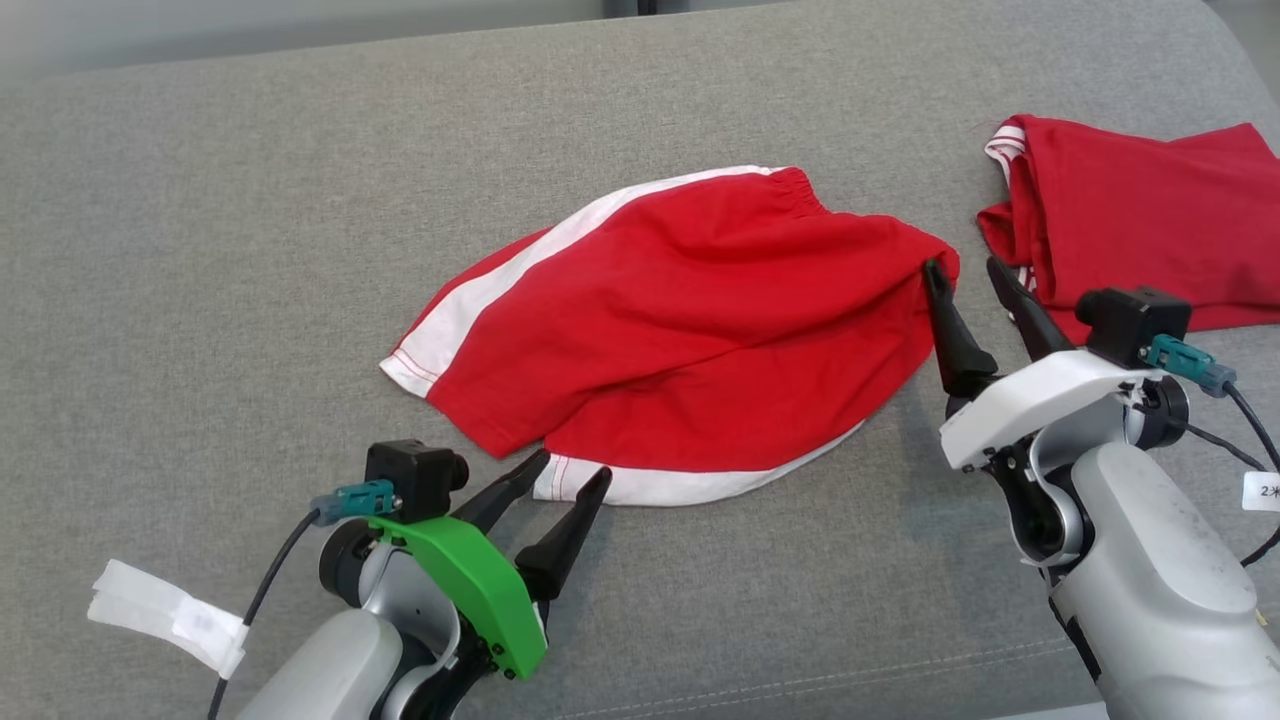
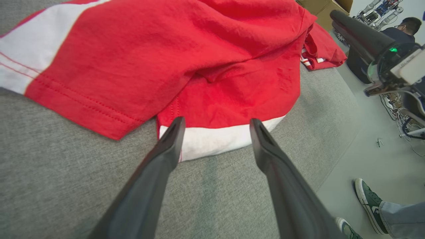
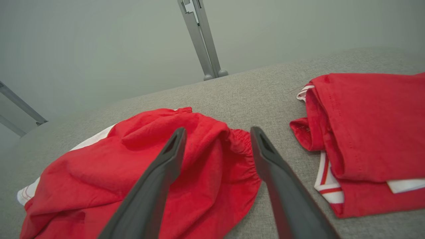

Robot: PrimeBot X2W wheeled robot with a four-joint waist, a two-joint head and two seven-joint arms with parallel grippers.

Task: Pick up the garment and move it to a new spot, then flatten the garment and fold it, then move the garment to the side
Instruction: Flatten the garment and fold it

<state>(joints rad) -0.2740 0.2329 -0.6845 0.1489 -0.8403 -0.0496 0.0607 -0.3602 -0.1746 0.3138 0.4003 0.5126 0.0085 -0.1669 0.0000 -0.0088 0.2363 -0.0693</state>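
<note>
You've got the red shorts w/ white side stripes (image 1: 690, 310) lying mid-way across the grey fabric-covered pad (image 1: 250, 250). They're bunched, not flat: one leg laps over the other and the elastic waistband end humps up at the right. By my read the flatten step is the one in hand, w/ no fold made yet.

Your left gripper (image 1: 575, 463) sits low at the near hem, fingers spread, holding nothing. In the left wrist view its tips (image 2: 217, 121) straddle the white hem band, touching it or just above it; can't tell which. The spot makes sense, i.e. it's the loose edge you'd pinch to draw that leg out.

Your right gripper (image 1: 962, 265) is at the opposite end, by the gathered waistband, fingers apart & nothing clamped. In the head view one tip touches the cloth edge and the other stands over bare pad. The right wrist view (image 3: 218, 130) shows the cloth hump between & under the fingers. Two ends, two grippers: prob. placed to stretch the shorts lengthwise.

Watch the folded red garment w/ white trim (image 1: 1130, 200) at far right, near the right gripper but apart from the shorts. It looks parked there, so don't drag into it. The cloth looks thin & limp, so expect it to slide on the pad.
</note>
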